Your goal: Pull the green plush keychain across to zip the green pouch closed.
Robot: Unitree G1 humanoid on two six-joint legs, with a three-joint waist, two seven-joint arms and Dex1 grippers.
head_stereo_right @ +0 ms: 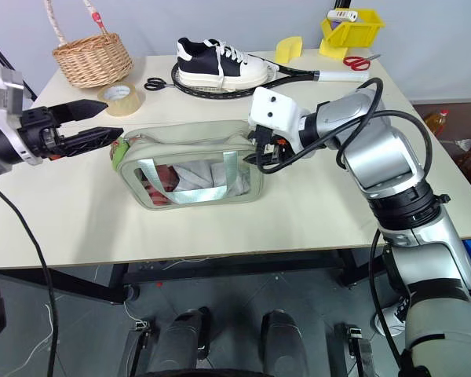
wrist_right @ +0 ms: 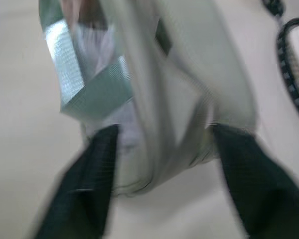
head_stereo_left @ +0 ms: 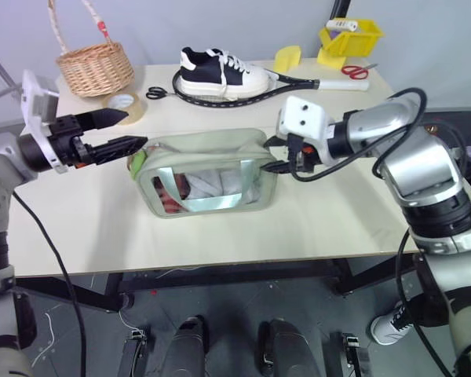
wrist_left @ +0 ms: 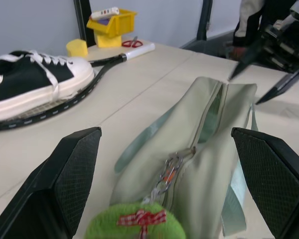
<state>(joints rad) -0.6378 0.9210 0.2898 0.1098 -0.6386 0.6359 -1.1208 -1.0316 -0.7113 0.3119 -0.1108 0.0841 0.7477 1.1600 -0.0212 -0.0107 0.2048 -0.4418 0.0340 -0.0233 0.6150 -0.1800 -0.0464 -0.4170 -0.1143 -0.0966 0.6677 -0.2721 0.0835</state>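
Note:
The green pouch (head_stereo_left: 208,148) stands upright in the middle of the table, its clear window facing me with white and red contents behind it. At its left end sits the green plush keychain (head_stereo_left: 137,162), clipped to the zipper pull (wrist_left: 165,175). My left gripper (head_stereo_left: 135,129) is open and points along the pouch, with the keychain (wrist_left: 134,226) low between its fingers and not touched. At the pouch's right end my right gripper (head_stereo_left: 273,155) is closing, one finger on each side of the pouch's end (wrist_right: 164,149).
Behind the pouch stand a wicker basket (head_stereo_left: 94,67), a tan tape roll (head_stereo_left: 122,104), black scissors (head_stereo_left: 157,93), a black-and-white shoe (head_stereo_left: 220,71) on a racket (head_stereo_left: 298,80), a yellow bin (head_stereo_left: 349,35) and red scissors (head_stereo_left: 355,71). The table's front edge (head_stereo_left: 220,263) is near.

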